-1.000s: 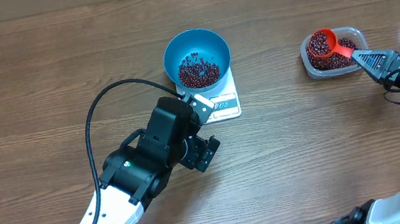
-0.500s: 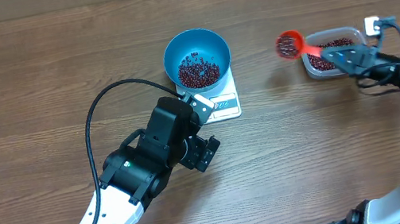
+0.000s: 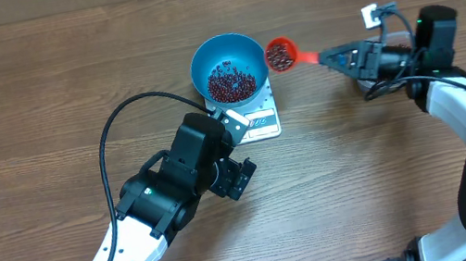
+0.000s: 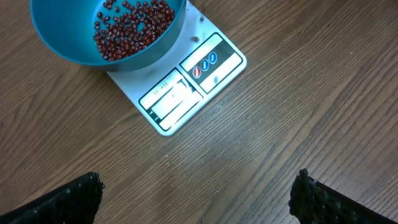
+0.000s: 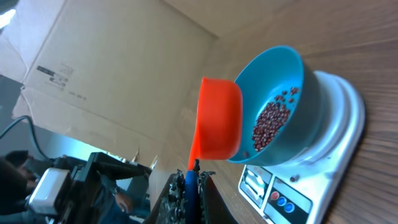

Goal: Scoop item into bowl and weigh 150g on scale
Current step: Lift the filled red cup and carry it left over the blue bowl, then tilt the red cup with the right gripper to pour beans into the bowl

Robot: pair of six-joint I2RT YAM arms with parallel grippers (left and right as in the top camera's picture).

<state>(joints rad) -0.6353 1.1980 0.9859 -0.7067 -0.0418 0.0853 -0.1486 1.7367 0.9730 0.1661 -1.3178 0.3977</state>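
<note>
Inside the bowl [image 3: 243,46] the beans [image 3: 231,83] lie as a loose maroon heap of tiny glossy oval grains, with a few strays scattered up the smooth bright blue wall. The bowl is round and deep and sits on the far part of the scale [image 4: 186,93], a flat white rectangle whose display window and panel of small red and blue buttons stay uncovered along the near edge.

Just beside the bowl's right rim hangs a round orange-red plastic scoop [image 3: 280,54] with more of the same dark beans in its cup. The right pincer [image 3: 334,56] is clamped shut on the scoop's thin handle, reaching in from the right, so the bowl and its heap lie just beyond the scoop's cup, away from the fingertips. In the right wrist view the cup's outside overlaps the bowl's rim.

The left pincer [image 4: 199,205] is spread wide with nothing between its black, ribbed fingers [image 4: 68,202], and it hangs over bare wood near the scale's button edge.

Everything stands on a brown wood-grain worktop [image 3: 38,86], across which a black cable [image 3: 110,126] arcs from the left arm.
</note>
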